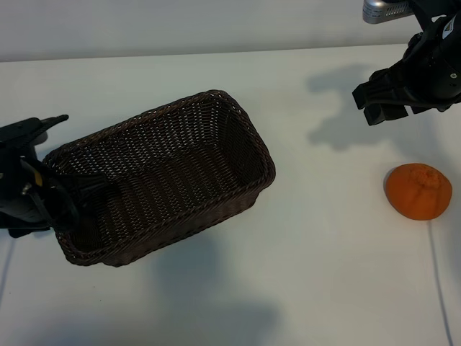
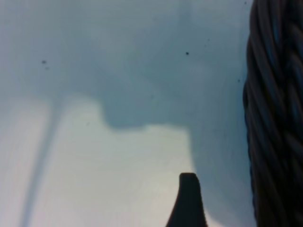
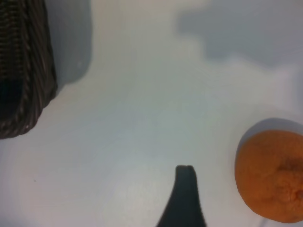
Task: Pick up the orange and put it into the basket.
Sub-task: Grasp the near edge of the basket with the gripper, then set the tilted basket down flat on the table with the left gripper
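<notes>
While the orange [image 1: 418, 190] sits alone on the white worktop [image 1: 317, 274] near the exterior view's right edge, nothing touches it. Its dimpled skin faces up, and a thin pale line on the worktop runs down from beneath it. The basket [image 1: 238, 119], dark brown wicker with a braided rim, lies well apart from the fruit at the left half of that view, turned at a slant and holding nothing.

The right gripper [image 1: 379, 101] hangs above the worktop at the upper right, pointing steeply down, its fingers spread wide and holding nothing. It is behind the orange and apart from it; its shadow falls on the worktop just beside it. From the right wrist view one dark fingertip [image 3: 185, 177] shows over bare worktop, with the orange [image 3: 270, 175] off to one side and a corner of the basket [image 3: 26, 85] at the other.

The left gripper [image 1: 61, 198] is low at the basket's left end, its fingers wide apart; it seems to straddle the short wall, one finger inside and one outside, though the dark wicker makes this hard to confirm. In the left wrist view one fingertip [image 2: 188, 187] stands over the worktop close to the braided rim [image 2: 277, 118].
</notes>
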Available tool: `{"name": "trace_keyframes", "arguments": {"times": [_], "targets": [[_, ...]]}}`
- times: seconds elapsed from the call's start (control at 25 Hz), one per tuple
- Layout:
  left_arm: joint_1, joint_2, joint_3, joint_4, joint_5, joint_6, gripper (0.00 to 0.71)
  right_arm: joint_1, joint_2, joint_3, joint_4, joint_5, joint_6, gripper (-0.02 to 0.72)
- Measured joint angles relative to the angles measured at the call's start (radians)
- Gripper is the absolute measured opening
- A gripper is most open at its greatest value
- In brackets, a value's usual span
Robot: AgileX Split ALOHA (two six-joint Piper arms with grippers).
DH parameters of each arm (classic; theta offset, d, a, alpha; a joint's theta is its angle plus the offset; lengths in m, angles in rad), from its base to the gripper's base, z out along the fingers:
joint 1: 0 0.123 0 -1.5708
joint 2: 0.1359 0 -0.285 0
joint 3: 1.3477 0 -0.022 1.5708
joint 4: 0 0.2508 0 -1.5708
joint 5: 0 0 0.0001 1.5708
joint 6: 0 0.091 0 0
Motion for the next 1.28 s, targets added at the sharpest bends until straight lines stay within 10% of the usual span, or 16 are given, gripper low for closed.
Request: {"name": "trace_keyframes", "arguments": {"times": [0.48, 0.8, 1.28], "targets": [[0.0, 0.092, 0.002, -0.025, -0.066, 0.0, 0.562, 0.0, 0.0, 0.0, 0.004, 0.0, 0.0, 0.58], [0.0, 0.097, 0.002, -0.032, -0.088, 0.0, 0.239, 0.0, 0.0, 0.0, 0.004, 0.0, 0.0, 0.58], [0.0, 0.037, 0.002, -0.1, -0.095, 0.082, 0.187, 0.0, 0.0, 0.0, 0.004, 0.009, 0.0, 0.58]]}}
